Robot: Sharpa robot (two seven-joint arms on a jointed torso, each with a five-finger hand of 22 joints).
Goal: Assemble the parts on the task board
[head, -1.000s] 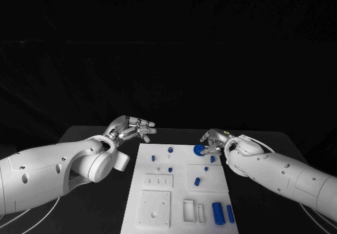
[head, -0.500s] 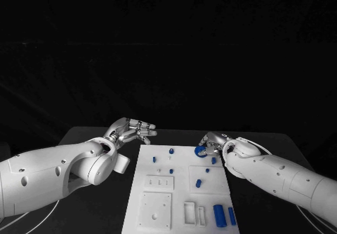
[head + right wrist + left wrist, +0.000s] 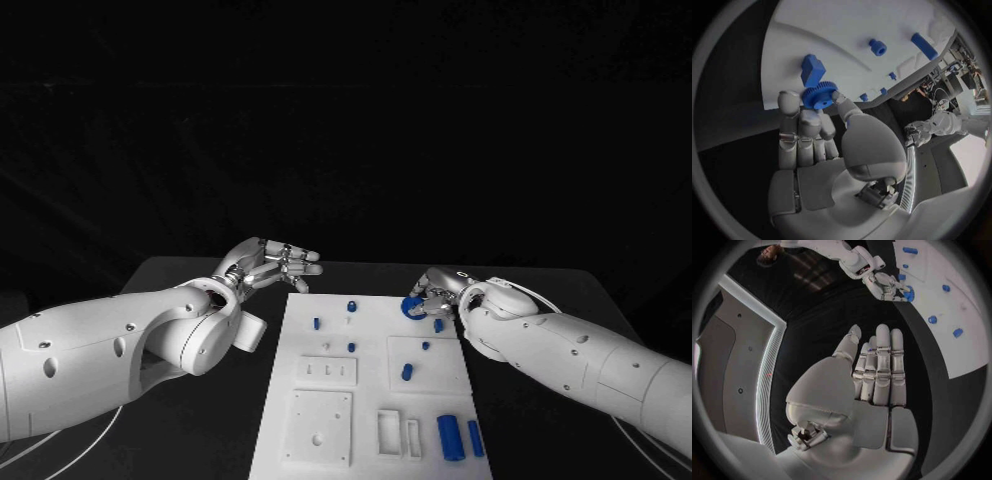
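1. Head view: task board (image 3: 325, 400) sits mid-table, long axis running 12–6. Right hand (image 3: 437, 291) at the board's 1 o'clock corner, pinching a blue gear (image 3: 413, 308) between thumb and fingers, gear just above the board edge. Left hand (image 3: 271, 264) off the board's 11 o'clock corner, over black table (image 3: 173, 275), fingers apart, holding nothing. Small blue pegs (image 3: 351, 305) stand near the board's 12 end; two blue cylinders (image 3: 449, 436) lie side by side at the 5 o'clock corner; white blocks (image 3: 317, 428) at 7.
2. Left wrist view: left hand (image 3: 873, 375) w/ fingers straight and close together, palm empty, next to the board edge (image 3: 954, 340), not touching. Right hand (image 3: 889, 285) seen across the table w/ the gear (image 3: 908, 293) in its fingertips, at the board's far corner.
3. Right wrist view: right hand (image 3: 817, 145), gear (image 3: 819, 95) clamped between thumb tip and fingertips, teeth visible. Blue block part (image 3: 811, 69) on the board (image 3: 879, 25) just beyond the gear; can't tell if they touch. Left hand (image 3: 920, 131) in the distance.
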